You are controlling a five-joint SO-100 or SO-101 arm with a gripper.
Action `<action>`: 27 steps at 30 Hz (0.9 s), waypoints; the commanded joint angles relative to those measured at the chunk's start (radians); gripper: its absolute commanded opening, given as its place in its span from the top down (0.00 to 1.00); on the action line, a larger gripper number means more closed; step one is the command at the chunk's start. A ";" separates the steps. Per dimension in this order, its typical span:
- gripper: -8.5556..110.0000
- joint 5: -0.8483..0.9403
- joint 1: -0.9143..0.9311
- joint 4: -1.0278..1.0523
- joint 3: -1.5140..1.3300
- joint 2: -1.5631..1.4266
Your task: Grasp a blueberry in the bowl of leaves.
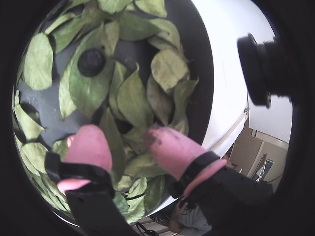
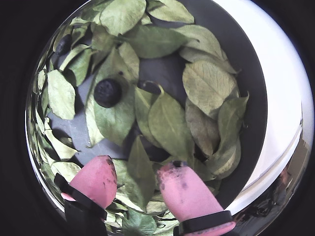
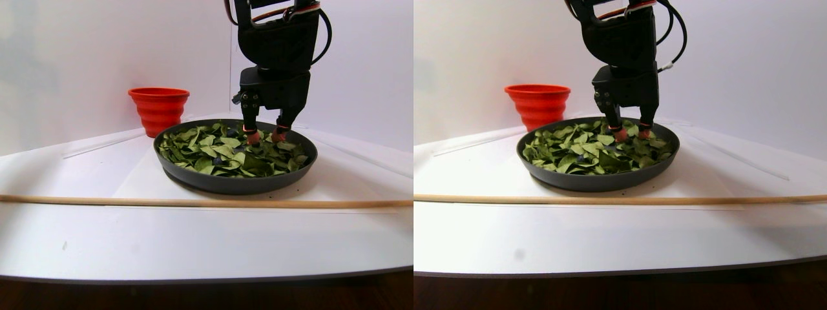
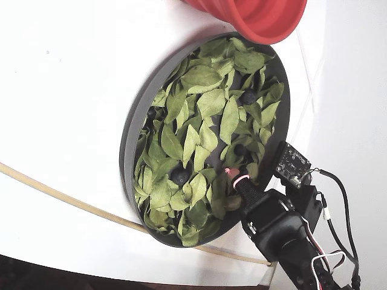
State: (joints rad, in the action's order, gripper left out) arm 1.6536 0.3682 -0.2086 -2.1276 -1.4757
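The dark-grey bowl (image 1: 203, 59) is full of green leaves (image 1: 131, 96). One dark blueberry (image 1: 91, 61) lies bare on a leaf up and to the left of my gripper (image 1: 125, 140); it also shows in another wrist view (image 2: 107, 92) and in the fixed view (image 4: 179, 175). The gripper (image 2: 138, 167) is open, its pink fingertips (image 2: 101, 178) down on the leaves with only leaves between them. In the stereo pair view the gripper (image 3: 263, 135) stands at the back of the bowl (image 3: 236, 184). A second blueberry (image 2: 62, 44) is half hidden at the far left.
A red ribbed cup (image 3: 158, 106) stands behind the bowl on the left; it also shows in the fixed view (image 4: 260, 18). A thin wooden stick (image 3: 194, 202) lies across the white table in front of the bowl. A small camera module (image 4: 293, 164) hangs beside the gripper.
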 commanded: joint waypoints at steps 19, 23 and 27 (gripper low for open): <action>0.78 -0.026 -0.028 0.031 0.097 -0.089; 0.78 -0.032 -0.028 0.018 0.120 -0.057; 0.78 -0.034 -0.026 0.000 0.133 -0.026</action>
State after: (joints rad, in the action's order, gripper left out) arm 1.6168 0.3405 -0.1810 -2.0463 -1.4926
